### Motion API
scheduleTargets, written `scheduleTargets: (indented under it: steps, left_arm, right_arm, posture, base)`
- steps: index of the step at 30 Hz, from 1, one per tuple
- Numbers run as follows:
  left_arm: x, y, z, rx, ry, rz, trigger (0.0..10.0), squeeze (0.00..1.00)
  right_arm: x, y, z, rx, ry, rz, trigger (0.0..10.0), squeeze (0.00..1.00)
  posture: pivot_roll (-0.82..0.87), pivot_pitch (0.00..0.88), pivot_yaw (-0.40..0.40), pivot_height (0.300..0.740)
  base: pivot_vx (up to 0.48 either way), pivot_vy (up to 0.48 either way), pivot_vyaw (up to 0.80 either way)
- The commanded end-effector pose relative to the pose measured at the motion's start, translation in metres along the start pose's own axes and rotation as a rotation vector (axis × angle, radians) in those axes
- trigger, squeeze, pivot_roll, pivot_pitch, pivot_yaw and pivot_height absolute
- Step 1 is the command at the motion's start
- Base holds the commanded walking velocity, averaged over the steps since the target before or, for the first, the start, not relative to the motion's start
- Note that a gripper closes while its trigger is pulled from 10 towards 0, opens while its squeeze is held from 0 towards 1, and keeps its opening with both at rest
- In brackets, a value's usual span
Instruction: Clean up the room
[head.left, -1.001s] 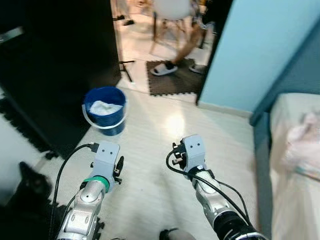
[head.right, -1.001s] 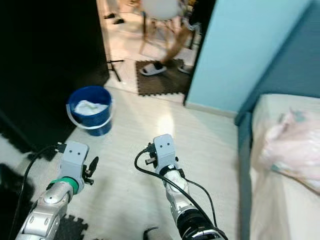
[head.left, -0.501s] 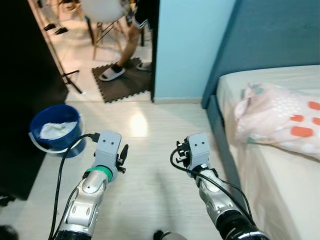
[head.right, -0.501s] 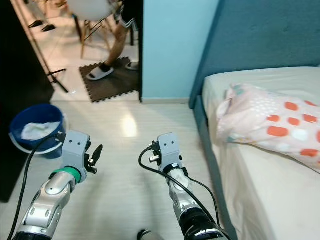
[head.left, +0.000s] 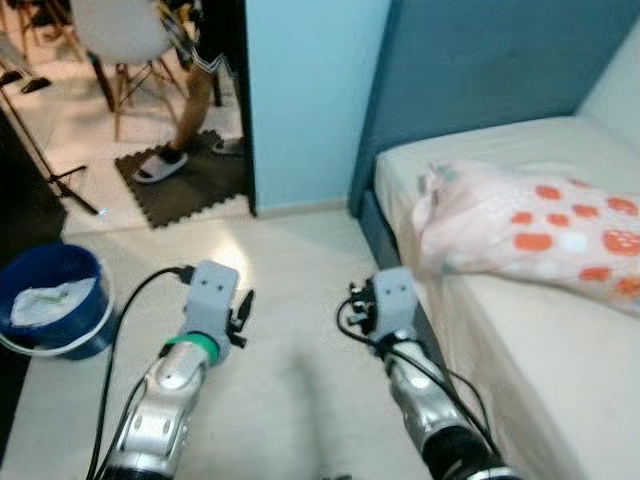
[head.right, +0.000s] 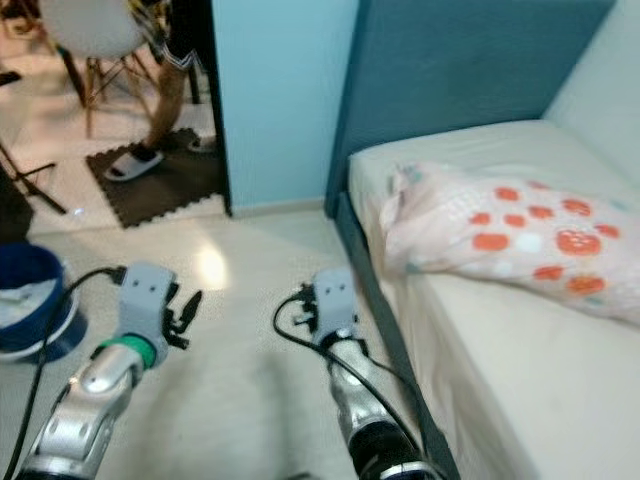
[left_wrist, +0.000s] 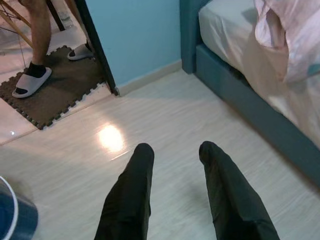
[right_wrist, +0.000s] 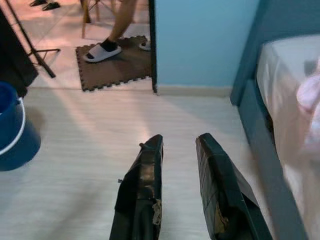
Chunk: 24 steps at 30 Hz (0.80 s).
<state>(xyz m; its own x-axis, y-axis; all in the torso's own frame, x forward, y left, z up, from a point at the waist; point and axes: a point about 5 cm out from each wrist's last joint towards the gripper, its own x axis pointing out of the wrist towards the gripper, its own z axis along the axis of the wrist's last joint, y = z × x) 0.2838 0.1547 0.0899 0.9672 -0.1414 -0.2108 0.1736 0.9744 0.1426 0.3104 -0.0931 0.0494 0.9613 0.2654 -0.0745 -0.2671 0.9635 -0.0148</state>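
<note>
Both arms are raised in front of the body over bare floor (head.left: 290, 300), nothing in hand. Left gripper (left_wrist: 175, 165): fingers parted with a clear gap, empty. Right gripper (right_wrist: 177, 155): fingers parted a bit narrower, also empty.

Likely cleanup target is the pink dotted bundle (head.left: 520, 215), pillow or bedding, can't tell which, lying on the bed (head.left: 560, 340) on the robot's right, near the mattress edge. Blue bucket (head.left: 50, 305) with white cloth inside sits on the floor well off to the left.

Risks as I see them:
- head views are blurred, so the camera is probably moving; any reach planned off this frame could land off target
- right arm is near the blue bed frame (right_wrist: 260, 135); a swing toward the bundle could clip it
- bundle is soft and loose; two thin fingers may pinch only a fold and drag it off the bed
- person (head.left: 185, 90) in sandals stands on the mat in the doorway; driving forward that way risks contact
</note>
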Motion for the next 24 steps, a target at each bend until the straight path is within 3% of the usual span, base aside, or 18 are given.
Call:
scheduleTargets:
  steps: [1, 15, 24]
  left_arm:
    - [0.0, -0.005, -0.003, -0.014, 0.01, -0.023, 10.0, 0.0]
    - [0.001, 0.001, -0.004, 0.001, 0.007, 0.023, 10.0, 0.0]
    - [0.001, 0.003, -0.006, 0.026, 0.003, 0.049, 10.0, 0.0]
  right_arm:
    - [-0.004, -0.006, -0.005, -0.005, 0.025, -0.017, 10.0, 0.0]
    - [-0.001, -0.004, -0.001, -0.01, 0.007, -0.003, 10.0, 0.0]
    - [0.003, 0.008, 0.01, -0.01, -0.066, 0.075, 10.0, 0.0]
  posture:
    - [0.06, 0.004, 0.046, 0.712]
    - [0.06, 0.005, 0.045, 0.712]
    - [0.06, 0.0, 0.042, 0.712]
  base:
    - [0.0, 0.0, -0.78]
    - [0.0, 0.0, -0.78]
    - [0.455, 0.0, 0.0]
